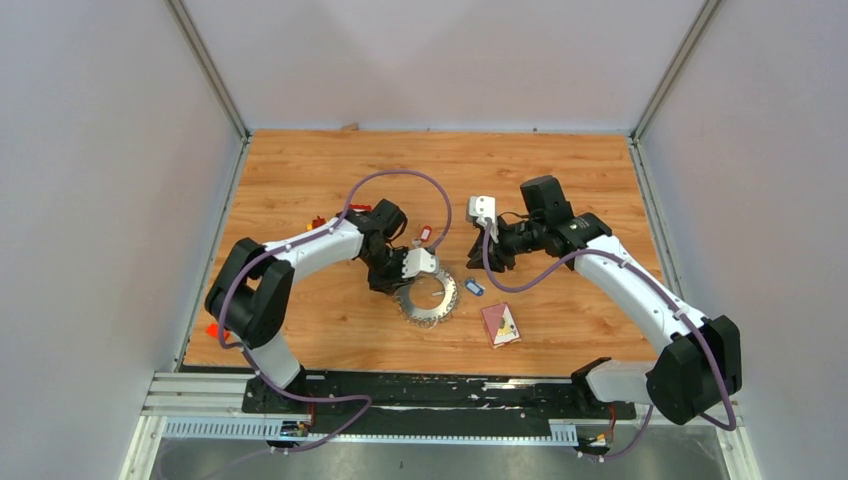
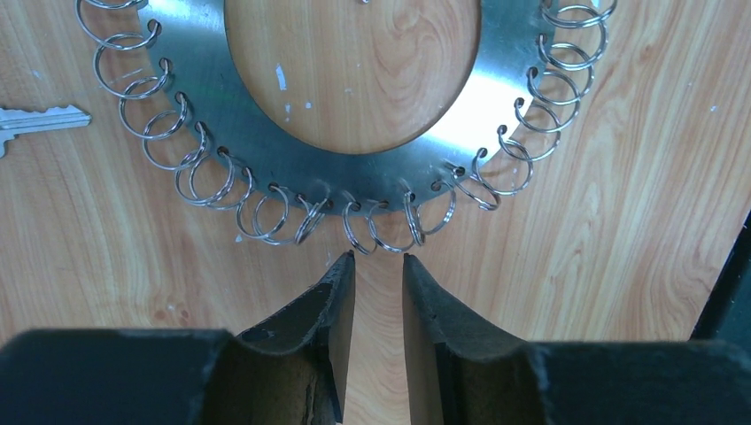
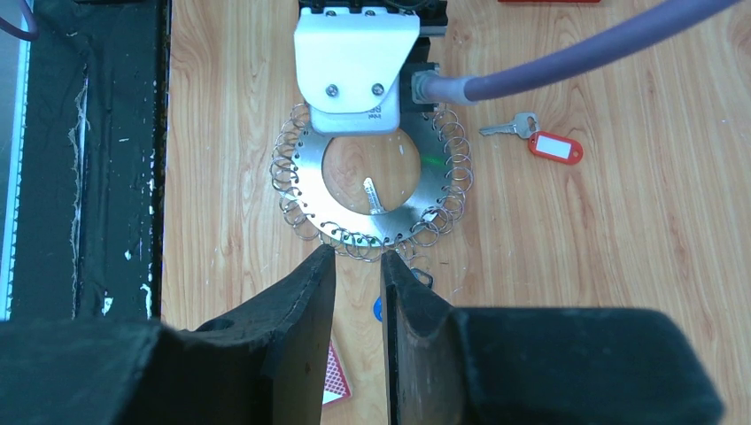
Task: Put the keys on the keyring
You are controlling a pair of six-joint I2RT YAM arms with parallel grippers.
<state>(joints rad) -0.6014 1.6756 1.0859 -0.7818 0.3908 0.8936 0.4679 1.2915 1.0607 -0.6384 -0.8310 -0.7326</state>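
- Left gripper (image 2: 379,262): its fingers are nearly pinched together with just a thin slot left. There's only bare wood in that slot, so it's gripping nothing. The tips sit right in front of the keyring's near edge, just short of the little wire loops.
- Keyring (image 2: 266,155): lying flat on the table (image 1: 300,180), roughly mid-table between the two arms. It's a flat metal donut with small split rings hanging all around the rim.
- Key blade (image 2: 40,118): a bare silvery one pokes in at the left edge of the left wrist view, beside the ring and not on it.
- Red-tagged key (image 3: 551,146): loose on the wood near the ring, not touching it.
- Blue tag (image 1: 474,288): on the table just right of the ring.
- Right gripper (image 3: 359,257): same deal, a narrow gap with nothing in it, pointed at the ring's edge from the opposite side.
- Maroon card (image 1: 500,323): flat on the table, right of the ring and nearer the arm bases.
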